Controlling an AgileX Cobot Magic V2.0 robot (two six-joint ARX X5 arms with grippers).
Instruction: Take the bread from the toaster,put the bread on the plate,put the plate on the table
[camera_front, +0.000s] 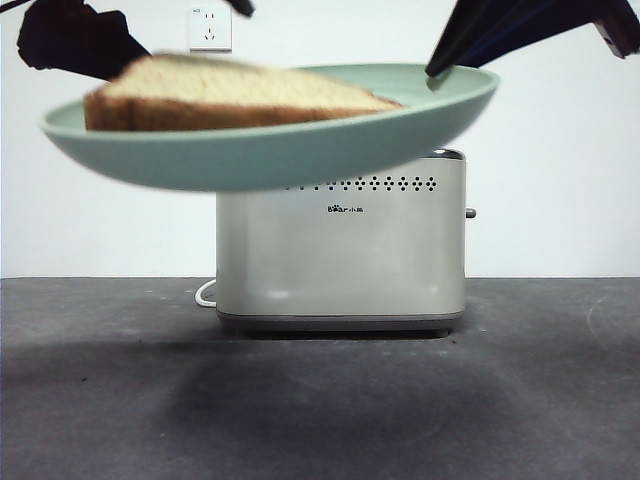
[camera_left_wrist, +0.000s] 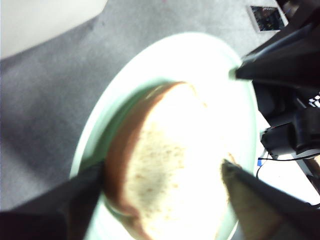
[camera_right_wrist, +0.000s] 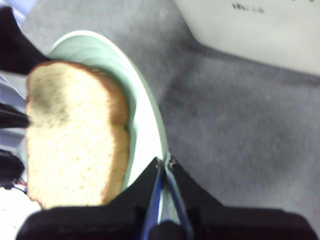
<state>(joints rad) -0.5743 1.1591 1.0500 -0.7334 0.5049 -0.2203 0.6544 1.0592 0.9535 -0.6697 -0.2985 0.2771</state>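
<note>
My right gripper (camera_right_wrist: 165, 162) pinches the smooth mint plate (camera_front: 300, 150) by its rim, above the table (camera_front: 320, 400). The speckled, crusted bread (camera_front: 230, 95) lies flat on it. My left gripper (camera_left_wrist: 165, 175) straddles the slice, jaws spread.

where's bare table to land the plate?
The table is bare in front of the toaster, and beside it on both sides. Crowded part is up high: the plate with the bread hangs in front of the toaster, right gripper clamped on its rim, left gripper open around the bread.
</note>
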